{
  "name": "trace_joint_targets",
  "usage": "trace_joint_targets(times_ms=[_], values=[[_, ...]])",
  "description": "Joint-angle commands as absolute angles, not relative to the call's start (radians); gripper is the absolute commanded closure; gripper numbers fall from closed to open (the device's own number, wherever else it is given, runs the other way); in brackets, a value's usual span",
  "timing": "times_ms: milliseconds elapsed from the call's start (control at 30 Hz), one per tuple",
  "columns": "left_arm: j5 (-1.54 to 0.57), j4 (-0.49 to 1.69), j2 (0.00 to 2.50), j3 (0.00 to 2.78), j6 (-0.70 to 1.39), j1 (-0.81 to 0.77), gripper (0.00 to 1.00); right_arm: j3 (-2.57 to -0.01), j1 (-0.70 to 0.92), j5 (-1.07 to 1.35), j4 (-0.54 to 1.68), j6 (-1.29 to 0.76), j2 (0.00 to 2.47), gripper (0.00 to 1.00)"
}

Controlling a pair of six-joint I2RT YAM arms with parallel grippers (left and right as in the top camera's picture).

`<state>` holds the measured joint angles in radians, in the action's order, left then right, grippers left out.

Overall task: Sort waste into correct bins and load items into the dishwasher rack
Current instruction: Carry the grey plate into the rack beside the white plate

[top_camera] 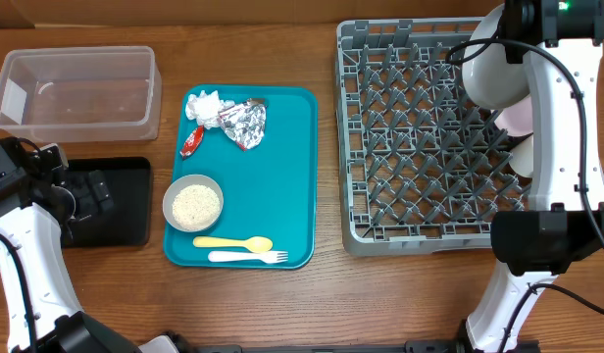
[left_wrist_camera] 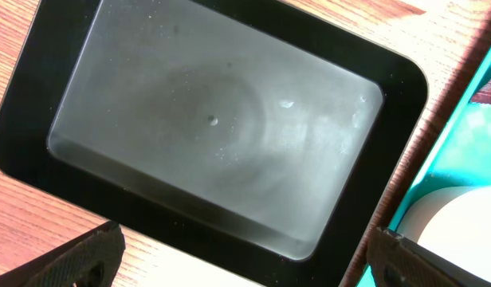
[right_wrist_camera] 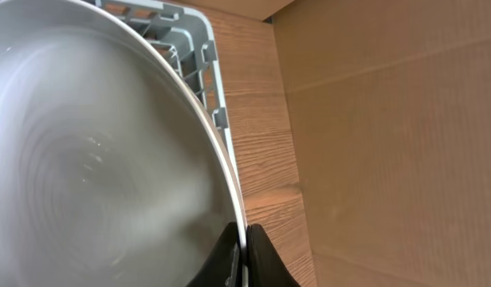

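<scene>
Over the far right corner of the dishwasher rack (top_camera: 420, 147), your right fingers (right_wrist_camera: 269, 267) pinch just the thin rim of the grey round dish (top_camera: 493, 74), so it may slip onto the pegs (top_camera: 410, 127), while your left fingers (left_wrist_camera: 78, 259) hang spread, empty, above the black tray (left_wrist_camera: 22, 96).
</scene>
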<state>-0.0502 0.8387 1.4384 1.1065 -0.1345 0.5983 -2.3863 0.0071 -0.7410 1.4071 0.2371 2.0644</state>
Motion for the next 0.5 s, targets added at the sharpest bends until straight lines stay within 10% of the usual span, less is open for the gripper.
trace_joint_targets(times_ms=[0,467], values=[[-0.064,0.838,1.442,1.129,-0.150,0.607,0.00,-2.314,0.009,-0.800,1.377,0.216,1.995,0.96],[-0.064,0.838,1.442,1.129,-0.150,0.607,0.00,-2.150,-0.041,-0.864,1.178,0.323,2.000,0.96]])
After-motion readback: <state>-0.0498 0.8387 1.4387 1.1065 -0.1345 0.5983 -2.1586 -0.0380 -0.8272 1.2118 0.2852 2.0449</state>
